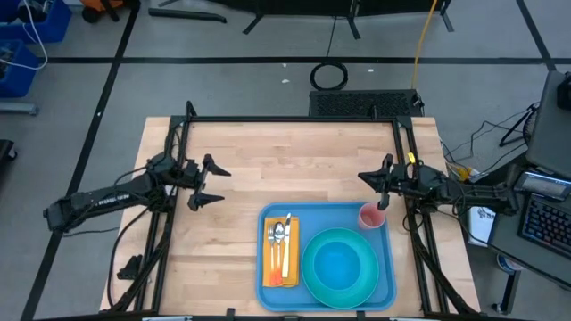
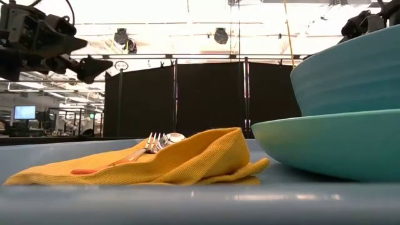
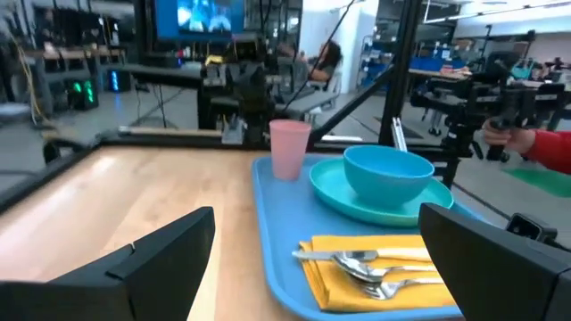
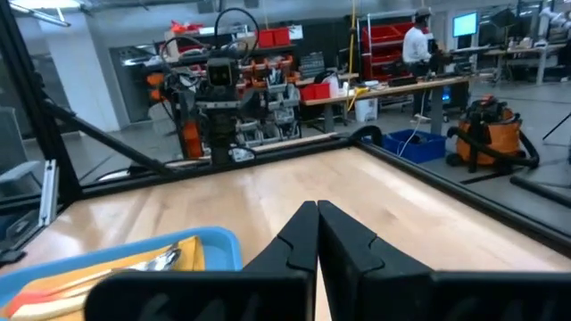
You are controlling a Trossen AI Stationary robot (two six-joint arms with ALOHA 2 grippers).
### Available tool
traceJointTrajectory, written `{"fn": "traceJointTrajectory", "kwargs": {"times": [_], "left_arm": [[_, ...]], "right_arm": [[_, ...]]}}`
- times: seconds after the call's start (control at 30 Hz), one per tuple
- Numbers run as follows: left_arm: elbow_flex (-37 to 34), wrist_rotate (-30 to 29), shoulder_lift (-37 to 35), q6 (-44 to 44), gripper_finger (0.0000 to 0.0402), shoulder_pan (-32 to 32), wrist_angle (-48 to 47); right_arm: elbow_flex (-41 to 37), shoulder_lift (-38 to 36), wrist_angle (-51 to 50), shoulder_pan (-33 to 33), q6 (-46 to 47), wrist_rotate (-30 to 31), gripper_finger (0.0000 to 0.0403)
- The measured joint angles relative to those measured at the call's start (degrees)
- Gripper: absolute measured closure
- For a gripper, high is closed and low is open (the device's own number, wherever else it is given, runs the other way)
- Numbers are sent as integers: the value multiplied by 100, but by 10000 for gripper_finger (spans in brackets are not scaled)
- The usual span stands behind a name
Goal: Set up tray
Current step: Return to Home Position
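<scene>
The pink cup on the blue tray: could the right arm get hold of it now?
Probably yes. The pink cup stands in the tray corner nearest the right gripper, nothing between them. That gripper is shut, so it would have to open first. The left gripper hangs open across the table.

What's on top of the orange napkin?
Cutlery lies side by side on the napkin. The part of the tray under the napkin is covered, so unseen.
</scene>
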Motion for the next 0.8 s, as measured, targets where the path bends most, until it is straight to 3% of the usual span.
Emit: {"fn": "traceJointTrajectory", "kwargs": {"times": [0.27, 0.47, 0.63, 0.8], "left_arm": [[2, -88, -1149, 329, 4, 291, -1603], [9, -364, -1208, 310, 4, 322, -1650], [9, -522, -1172, 236, 4, 322, -1673], [9, -522, -1172, 59, 4, 322, -1673]], "right_arm": [[0, -2, -147, 2, 85, 150, 403], [-2, 10, -99, 7, 108, 386, 403], [-4, 81, -148, 9, 83, -255, 403], [-7, 165, -139, 9, 48, -430, 403]]}}
